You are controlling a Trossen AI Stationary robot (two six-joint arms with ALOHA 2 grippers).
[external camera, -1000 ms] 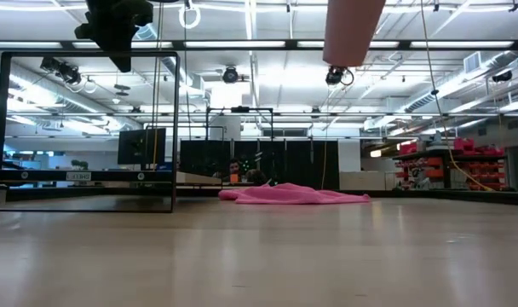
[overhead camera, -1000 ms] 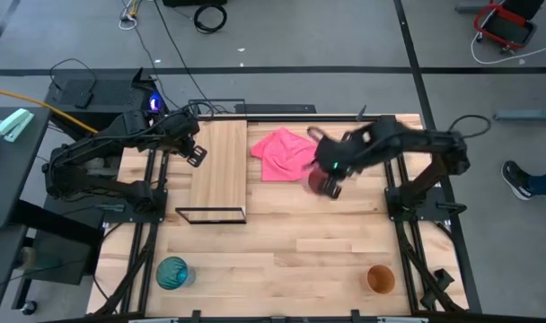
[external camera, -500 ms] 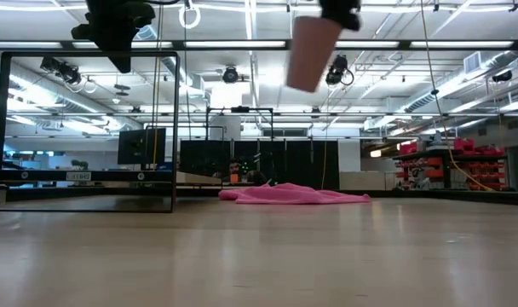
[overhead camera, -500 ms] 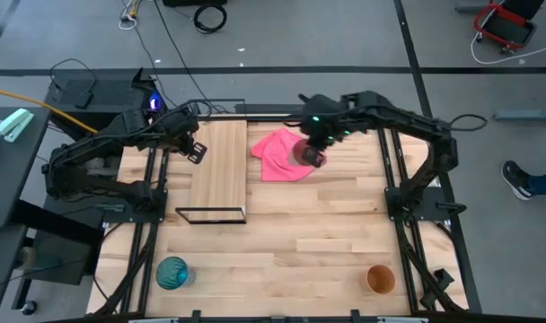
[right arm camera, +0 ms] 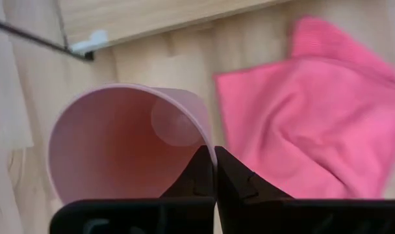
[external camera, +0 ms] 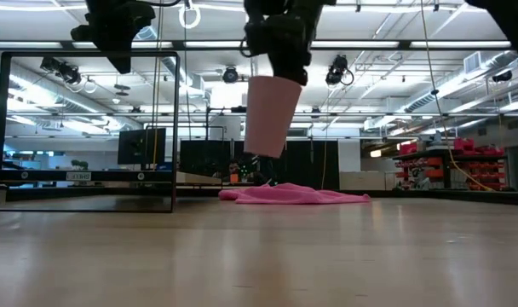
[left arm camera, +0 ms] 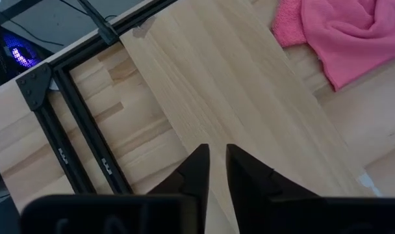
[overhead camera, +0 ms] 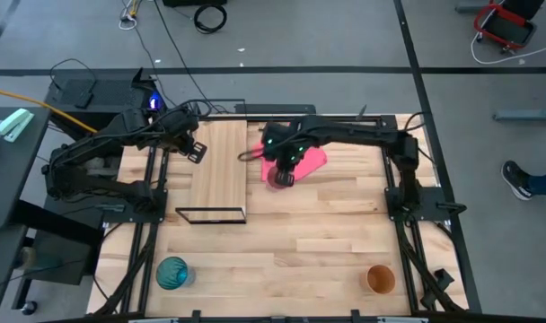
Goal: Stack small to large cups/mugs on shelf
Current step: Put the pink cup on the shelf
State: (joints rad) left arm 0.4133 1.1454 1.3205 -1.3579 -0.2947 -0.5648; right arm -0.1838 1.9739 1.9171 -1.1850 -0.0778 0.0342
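- The right end effector (overhead camera: 282,170) pinches the pink cup (overhead camera: 278,176) by its rim, carrying it in the air over the cloth (overhead camera: 311,158), beside the shelf (overhead camera: 217,170), probably so it goes on first.
- The left end effector (overhead camera: 196,152), nearly closed and empty, waits over the shelf.
- Only the high view shows the teal cup (overhead camera: 172,272) and orange cup (overhead camera: 380,279) at the bench's near corners.

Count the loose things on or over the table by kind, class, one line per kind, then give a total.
Cups: 3 – pink cup held by the right gripper, teal cup, orange cup
Cloths: 1 – pink cloth
Shelves: 1 – shelf
Total: 5
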